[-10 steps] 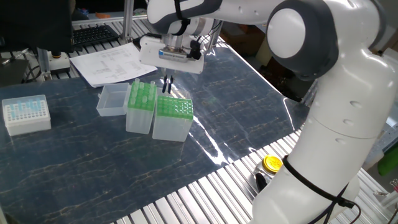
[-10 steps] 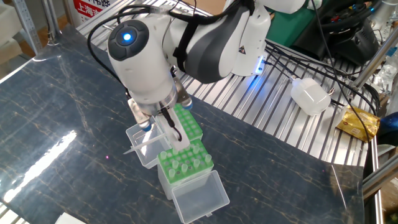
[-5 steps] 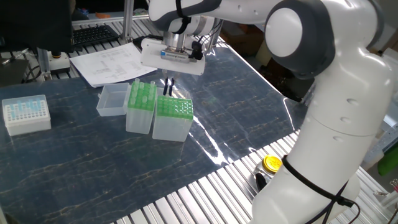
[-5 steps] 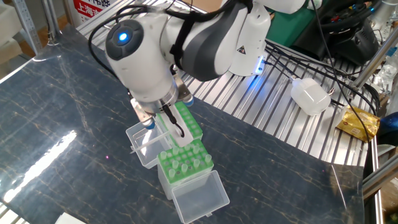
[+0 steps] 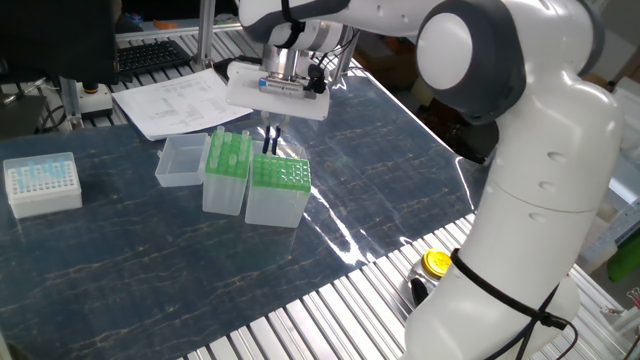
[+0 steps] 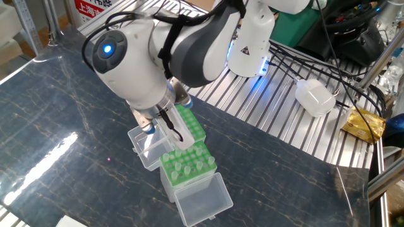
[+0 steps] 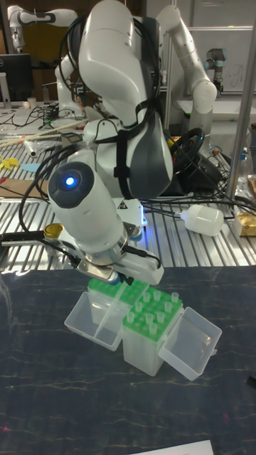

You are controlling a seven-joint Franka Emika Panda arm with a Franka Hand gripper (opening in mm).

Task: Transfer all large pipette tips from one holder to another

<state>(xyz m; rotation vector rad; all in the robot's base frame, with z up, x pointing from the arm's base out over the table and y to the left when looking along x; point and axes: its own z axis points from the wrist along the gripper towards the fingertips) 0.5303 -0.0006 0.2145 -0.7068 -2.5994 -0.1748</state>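
Green grid top of the wide holder (image 5: 278, 173) is sitting right under my gripper (image 5: 269, 143). I am hovering over its 12 o'clock edge in one fixed view. My fingers are looking drawn close together, but I cannot tell whether they are pinching a tip or nothing: the gap is too small and dark in every view.

The narrow rack (image 5: 226, 160) is standing touching the holder at its 9 o'clock. The large pipette tips (image 6: 184, 168) that I can make out are standing upright in the narrow rack's holes. I can see none waiting in the wide holder.

I am judging the tips as very light, thin-walled and smooth, so they are likely slipping or tilting easily and cracking under a hard squeeze. I am thinking the place to take one is the wider collar just above the grid, squeezing gently and lifting straight up so that it is not binding in its hole.

A clear tray (image 5: 181, 160) is lying at 9 o'clock of the rack, and a white box (image 5: 41, 183) of pale-blue tips is sitting well apart, further toward 9 o'clock.

Writing: printed sheets (image 5: 175, 100) at 11 o'clock are too small to read. A red sign (image 6: 93, 6) is showing pale characters, cropped, not readable. No brand is showing on the boxes.
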